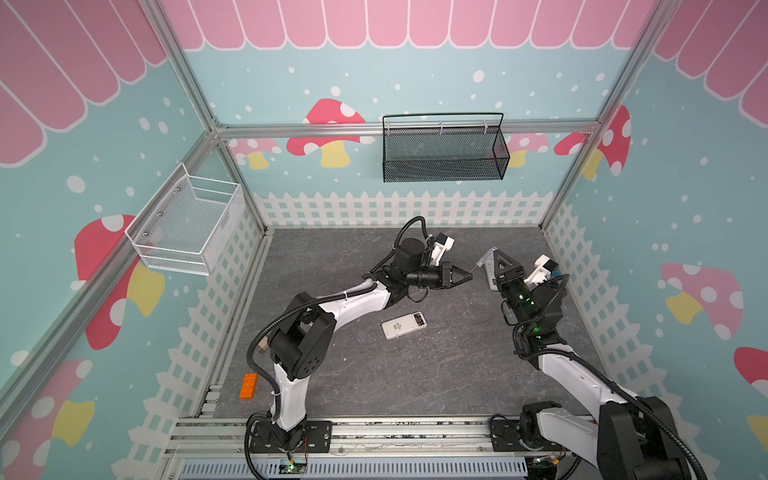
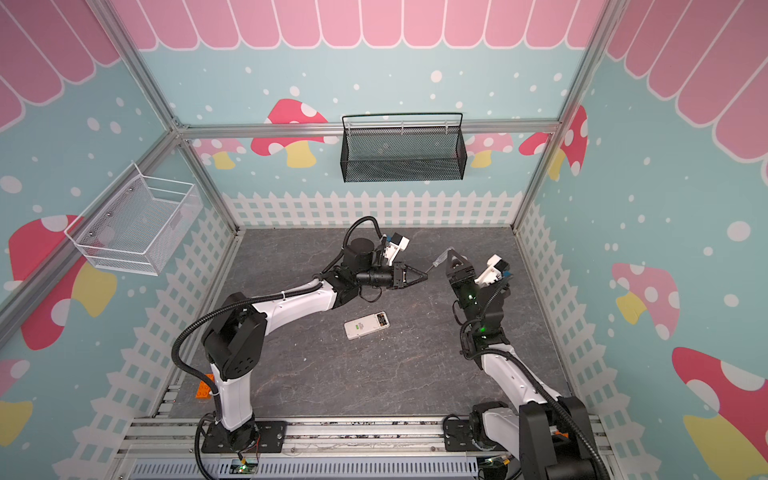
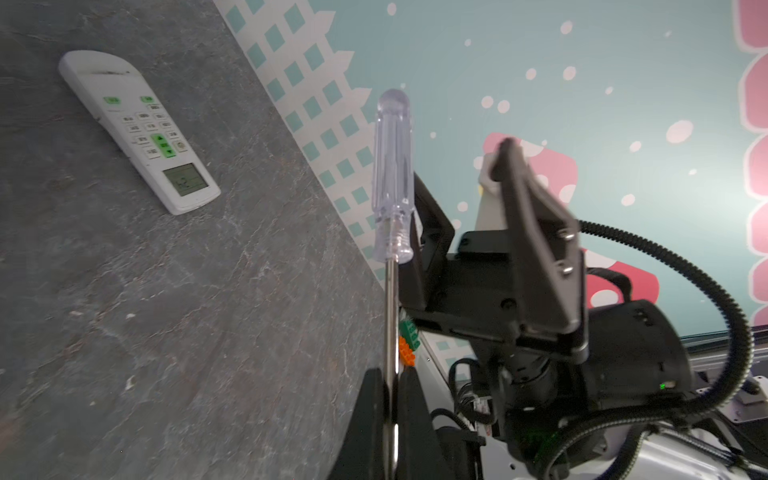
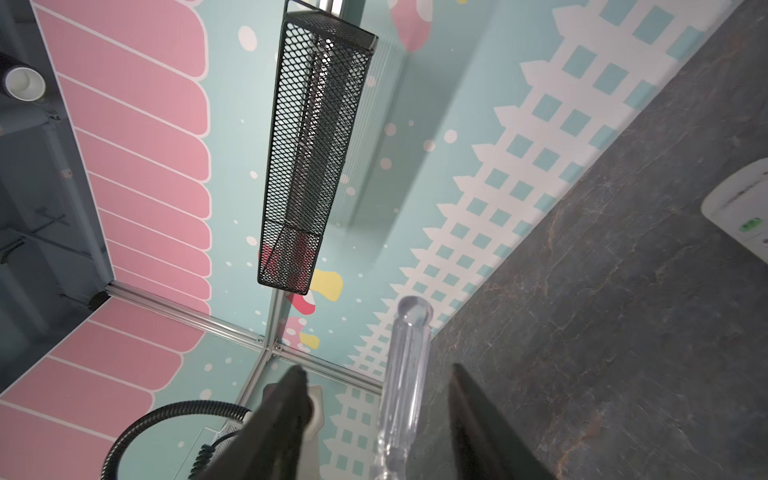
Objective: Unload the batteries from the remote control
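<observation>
No brand or wording is legible: the remote control (image 1: 400, 328) shows only a green patch on its white back, and the key markings on the second remote (image 3: 137, 124) are too blurred to read. The remote control lies flat near the middle of the grey table (image 1: 374, 382), apart from both arms, with bare surface all round it. The batteries (image 1: 419, 320) sit in the uncovered bay at its end nearer the right arm, seen as a dark block with coppery flecks; their number cannot be told. The left gripper (image 1: 469, 275) is clamped on the metal shaft of the screwdriver (image 3: 392, 166), toward the back of the table. The right gripper (image 4: 377, 370) stands with jaws parted either side of the clear handle, a gap showing on each side. The second remote lies face up, just beside the right gripper and partly hidden by it in both top views. An orange brick (image 1: 248, 386) lies at the table's left edge. A black mesh basket (image 1: 444, 153) hangs on the back wall and a white wire basket (image 1: 187, 224) on the left wall.
</observation>
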You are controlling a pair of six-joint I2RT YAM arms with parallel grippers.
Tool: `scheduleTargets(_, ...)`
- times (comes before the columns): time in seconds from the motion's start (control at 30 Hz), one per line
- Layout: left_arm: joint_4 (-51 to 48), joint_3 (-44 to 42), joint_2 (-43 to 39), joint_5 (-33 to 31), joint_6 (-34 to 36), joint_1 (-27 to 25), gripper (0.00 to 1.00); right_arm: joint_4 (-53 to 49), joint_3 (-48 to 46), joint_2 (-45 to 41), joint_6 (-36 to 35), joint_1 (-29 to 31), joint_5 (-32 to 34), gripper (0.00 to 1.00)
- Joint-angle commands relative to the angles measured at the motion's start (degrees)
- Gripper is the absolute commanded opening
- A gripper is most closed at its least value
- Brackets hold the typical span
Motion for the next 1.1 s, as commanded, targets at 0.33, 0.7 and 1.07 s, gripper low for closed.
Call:
scheduleTargets(0.33,-47.1,6.0,-11.4,5.3,52.6,9.4,0.0,-33.8,8.1,-10.2,-37.5,-6.2,-11.2,0.99)
scheduleTargets(0.7,-58.7,-2.5,-16.8,10.3,68.0,10.0,0.0,-43.7,21.0,1.0,-54.7,-6.2,-46.1,0.98)
scheduleTargets(1.07,-52.9,-7.0,-17.6,14.5,64.5,9.0,0.01,-42.4,18.6,8.1,-57.7,-0.8,-54.8,0.96)
